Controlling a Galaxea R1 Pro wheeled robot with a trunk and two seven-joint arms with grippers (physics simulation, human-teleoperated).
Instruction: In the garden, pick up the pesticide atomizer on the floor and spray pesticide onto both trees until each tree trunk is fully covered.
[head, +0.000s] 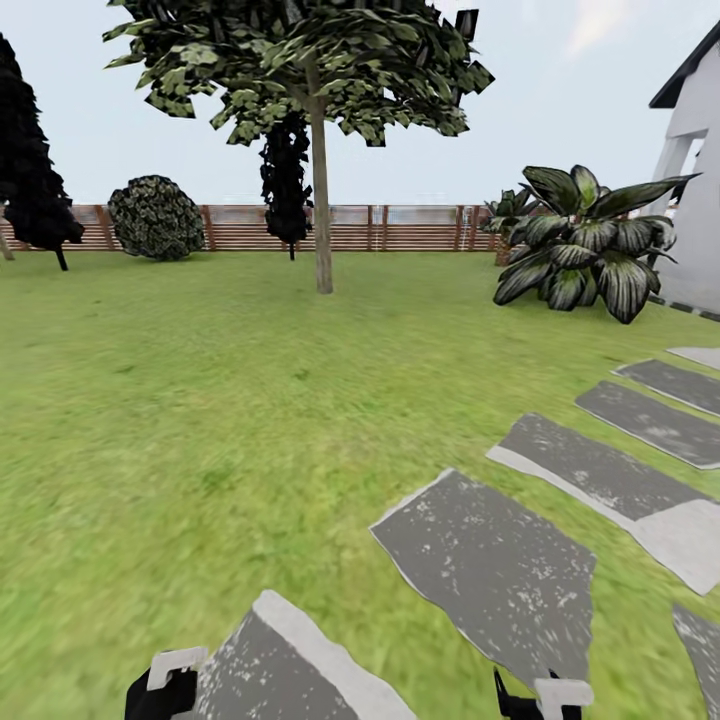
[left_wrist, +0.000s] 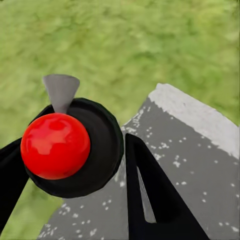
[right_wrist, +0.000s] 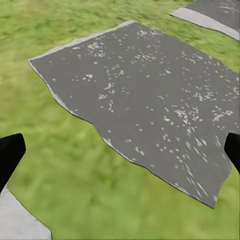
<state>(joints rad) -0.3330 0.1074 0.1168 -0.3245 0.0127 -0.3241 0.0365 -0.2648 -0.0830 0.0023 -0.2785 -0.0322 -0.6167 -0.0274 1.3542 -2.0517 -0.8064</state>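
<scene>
In the left wrist view, my left gripper (left_wrist: 73, 146) is shut on the pesticide atomizer (left_wrist: 102, 150), a dark round bottle with a glossy red ball on top and a grey cone nozzle (left_wrist: 61, 91). Seen from the head, that gripper (head: 165, 685) sits at the bottom edge over a paving slab. My right gripper (right_wrist: 122, 149) is open, its black fingers wide apart above grass and a slab; it also shows low in the head view (head: 545, 700). One tree with a straight grey-beige trunk (head: 321, 200) stands far ahead on the lawn (head: 200, 400).
Grey stepping stones (head: 490, 570) run from my base toward the white house (head: 695, 140) on the right. A broad-leaved plant (head: 580, 245), a round bush (head: 155, 215) and a black cone-shaped tree (head: 35, 180) stand along the slat fence (head: 400, 230).
</scene>
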